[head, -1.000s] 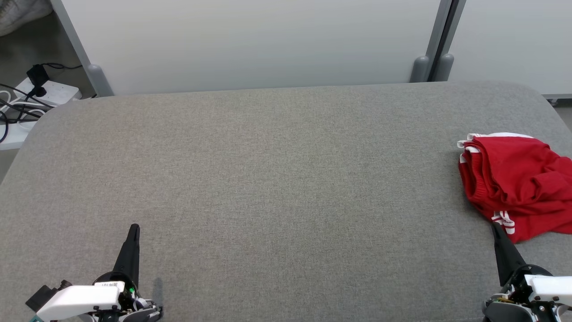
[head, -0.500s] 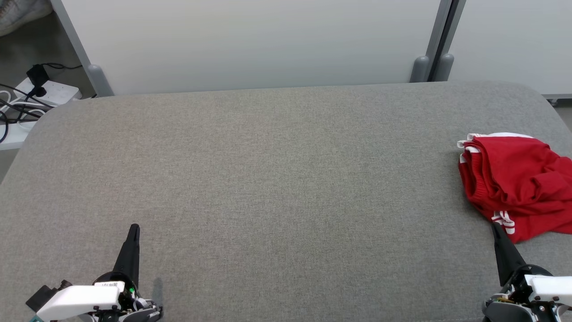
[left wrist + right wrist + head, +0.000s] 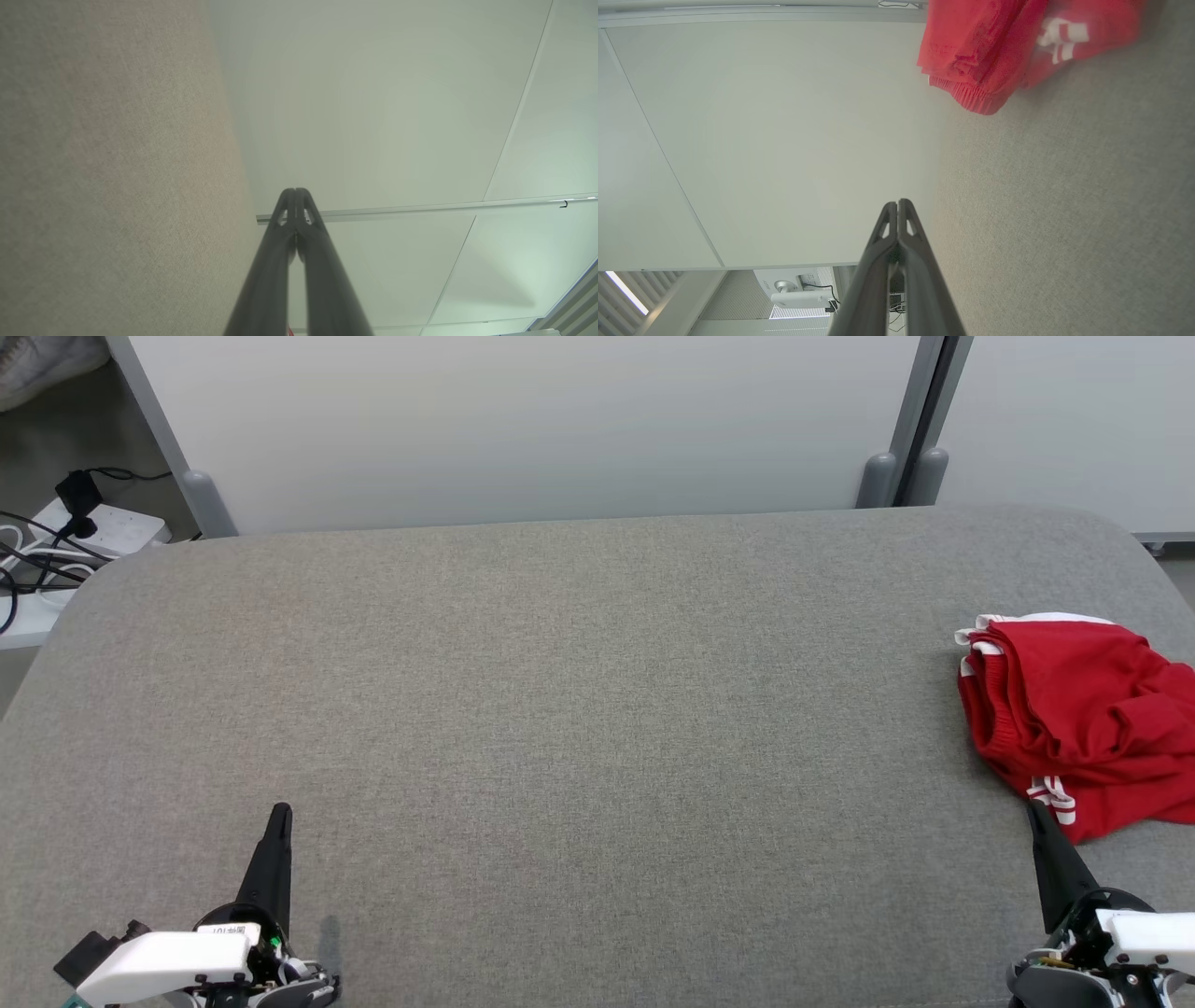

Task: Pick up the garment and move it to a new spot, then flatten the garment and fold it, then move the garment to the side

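The garment (image 3: pixel 1083 723) is a red piece with white trim, lying folded at the right edge of the grey padded table (image 3: pixel 579 709). In the right wrist view the garment (image 3: pixel 999 51) lies at the top, well beyond the fingers. My right gripper (image 3: pixel 1034 812) rests at the lower right, shut and empty, its tip just short of the garment's near edge. At the lower left my left gripper (image 3: pixel 279 814) is shut and holds nothing, far from the garment. Both wrist views show the fingers pressed together: left gripper (image 3: pixel 295 191), right gripper (image 3: pixel 897 203).
Pale partition panels (image 3: pixel 523 420) stand along the table's far edge. A white power strip with black cables (image 3: pixel 84 537) lies on the floor at the far left. The table's broad grey surface stretches between my two grippers.
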You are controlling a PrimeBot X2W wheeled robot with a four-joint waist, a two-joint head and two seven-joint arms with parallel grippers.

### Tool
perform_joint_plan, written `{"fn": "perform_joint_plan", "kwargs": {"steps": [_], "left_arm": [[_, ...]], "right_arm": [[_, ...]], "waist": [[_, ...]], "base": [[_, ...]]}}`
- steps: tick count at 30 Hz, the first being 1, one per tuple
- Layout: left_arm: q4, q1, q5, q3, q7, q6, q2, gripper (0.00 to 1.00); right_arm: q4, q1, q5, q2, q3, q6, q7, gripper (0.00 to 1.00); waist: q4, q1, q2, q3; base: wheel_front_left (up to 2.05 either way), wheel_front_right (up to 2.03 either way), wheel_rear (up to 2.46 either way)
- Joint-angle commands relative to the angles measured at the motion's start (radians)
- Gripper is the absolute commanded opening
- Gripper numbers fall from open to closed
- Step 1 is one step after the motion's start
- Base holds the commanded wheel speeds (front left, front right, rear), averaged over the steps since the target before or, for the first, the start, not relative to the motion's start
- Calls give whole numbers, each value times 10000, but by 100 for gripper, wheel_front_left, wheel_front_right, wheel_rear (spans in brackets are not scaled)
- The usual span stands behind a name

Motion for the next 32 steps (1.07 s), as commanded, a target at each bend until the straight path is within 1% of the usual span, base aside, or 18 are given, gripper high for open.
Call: {"fn": "perform_joint_plan", "kwargs": {"steps": [1, 32], "left_arm": [[-275, -582, -46, 325, 18, -84, 85, 0], [-275, -582, -47, 324, 18, -84, 85, 0]], "right_arm": [[-268, -452, 5, -118, 145, 17, 96, 0], [-268, -453, 4, -117, 144, 17, 98, 0]], "waist": [[0, 0, 0, 0], [0, 0, 0, 0]], "base": [[0, 0, 0], [0, 0, 0]]}}
